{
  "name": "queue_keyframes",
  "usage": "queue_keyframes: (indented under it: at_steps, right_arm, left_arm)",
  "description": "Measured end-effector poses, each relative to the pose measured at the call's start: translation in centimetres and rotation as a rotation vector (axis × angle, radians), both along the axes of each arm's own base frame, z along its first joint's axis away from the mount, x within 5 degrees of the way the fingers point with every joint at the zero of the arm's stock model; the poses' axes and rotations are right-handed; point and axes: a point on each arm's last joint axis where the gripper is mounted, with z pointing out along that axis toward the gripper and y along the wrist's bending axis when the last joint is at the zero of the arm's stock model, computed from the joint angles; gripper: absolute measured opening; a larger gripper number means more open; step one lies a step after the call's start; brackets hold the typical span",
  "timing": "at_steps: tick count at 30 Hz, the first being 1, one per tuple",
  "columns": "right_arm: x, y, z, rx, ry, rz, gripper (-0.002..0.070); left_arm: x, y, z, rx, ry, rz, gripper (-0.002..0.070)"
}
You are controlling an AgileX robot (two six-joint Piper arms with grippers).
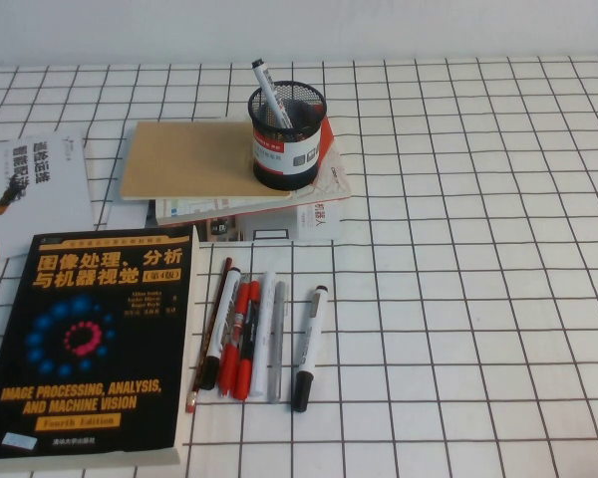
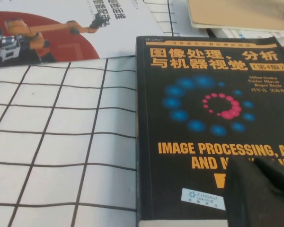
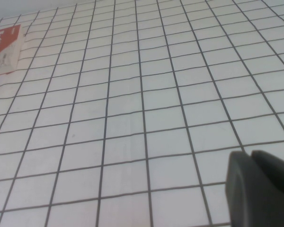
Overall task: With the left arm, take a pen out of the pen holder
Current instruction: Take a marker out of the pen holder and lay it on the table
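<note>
high view: a black mesh pen holder [image 1: 287, 139] with a white-and-red label stands on a stack of books [image 1: 249, 194] near the middle of the table's [image 1: 478, 299] far edge. one white pen [image 1: 271, 92] with a dark cap leans inside it. at the near left corner lies a black book [image 1: 85, 344] reading "image processing, analysis, and machine vision, fourth edition". a row of pens [image 1: 249, 339] lies just beside it. neither claw shows here.

left wrist view: the left gripper [image 2: 254, 165] hovers over the black book's cover, its dark fingers pressed together and holding nothing. a white "cengage learning" sticker [image 2: 202, 197] sits near the book's lower edge. a brochure [image 2: 61, 33] shows an orange robot arm on a red disc.

right wrist view: the right gripper [image 3: 252, 161] hangs over bare grid cloth, fingers pressed together and empty. a red-and-white book corner [image 3: 4, 47] shows far off.
</note>
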Motion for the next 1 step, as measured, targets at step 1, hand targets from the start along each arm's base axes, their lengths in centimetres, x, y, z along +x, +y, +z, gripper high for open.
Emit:
queue_keyframes:
  at_steps: [1]
  right_arm:
    - [0.00, 0.00, 0.00, 0.000, 0.000, 0.000, -0.0017]
  left_arm:
    - [0.00, 0.00, 0.00, 0.000, 0.000, 0.000, 0.0000]
